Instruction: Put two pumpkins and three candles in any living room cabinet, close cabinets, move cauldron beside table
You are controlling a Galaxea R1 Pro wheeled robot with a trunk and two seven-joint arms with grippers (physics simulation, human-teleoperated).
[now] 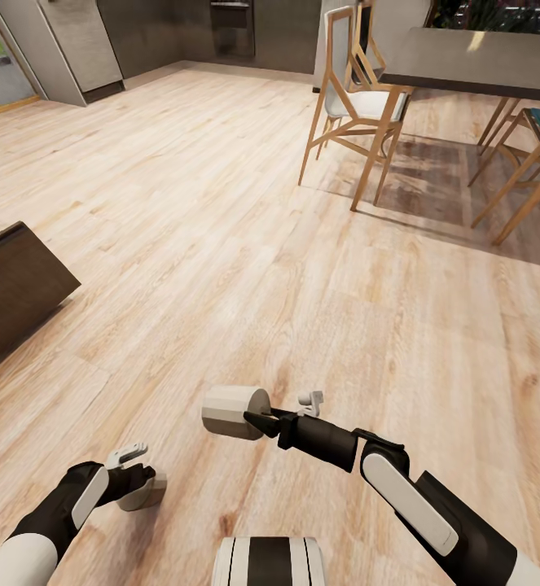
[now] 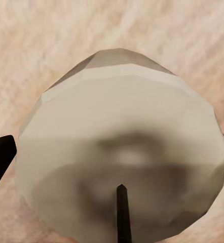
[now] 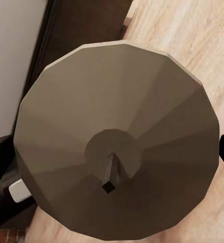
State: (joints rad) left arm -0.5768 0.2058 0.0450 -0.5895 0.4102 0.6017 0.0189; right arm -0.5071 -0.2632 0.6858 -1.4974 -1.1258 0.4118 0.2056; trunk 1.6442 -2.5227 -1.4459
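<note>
Pale floorboards [image 1: 221, 244] fill the head view: the right gripper [image 1: 253, 421] pinches a candle [image 1: 233, 411] lying sideways, the cabinet [image 1: 13, 297] lies forward-left, nearer the left gripper [image 1: 139, 480]. Left wrist: fingers clamp another candle [image 2: 122, 162]. Right wrist: candle [image 3: 117, 136] held, cabinet [image 3: 86, 25] beyond.

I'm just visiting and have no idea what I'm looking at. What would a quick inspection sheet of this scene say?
Surface: pale wood plank floor; the robot stands on it.
Job's things: one candle in the right hand, lying sideways; another candle in the left hand. A dark-brown cabinet stands at the left edge.
Clutter: nothing seen.
Hands: left hand shut on its candle; right hand shut on its candle.
Cables: nothing seen.
Surroundings: dining table with wooden chairs ahead on the right; grey kitchen units at the far end.
</note>
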